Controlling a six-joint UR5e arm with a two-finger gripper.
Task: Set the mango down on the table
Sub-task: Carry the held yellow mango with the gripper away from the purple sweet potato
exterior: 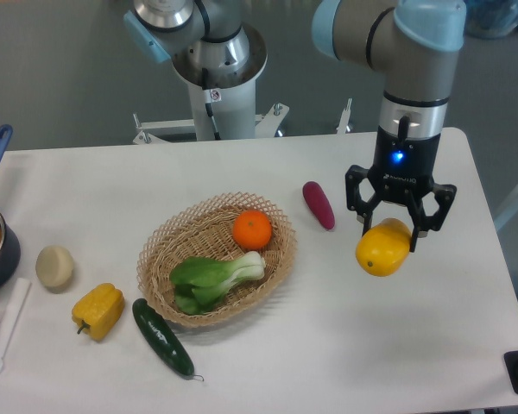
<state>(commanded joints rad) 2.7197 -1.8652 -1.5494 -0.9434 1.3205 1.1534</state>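
Hand (400, 231) is gripping the mango (383, 248) w/ fingers closed round its top, hanging over the bare right of the surface (432, 336), clear of the basket (160, 250); lowering & release seem left.

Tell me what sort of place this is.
Probably a robotics lab set up for kitchen-style tests: an arm's gripper holds a mango over a plain white table, with a wicker basket of produce nearby.

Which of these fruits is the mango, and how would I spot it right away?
Find the wicker basket in the middle of the white table, then look right, past the small purple vegetable. The mango sits between the fingers of the robot's black gripper. It is smooth and yellow-orange, unlike the lumpy yellow bell pepper far left or the round orange in the basket.
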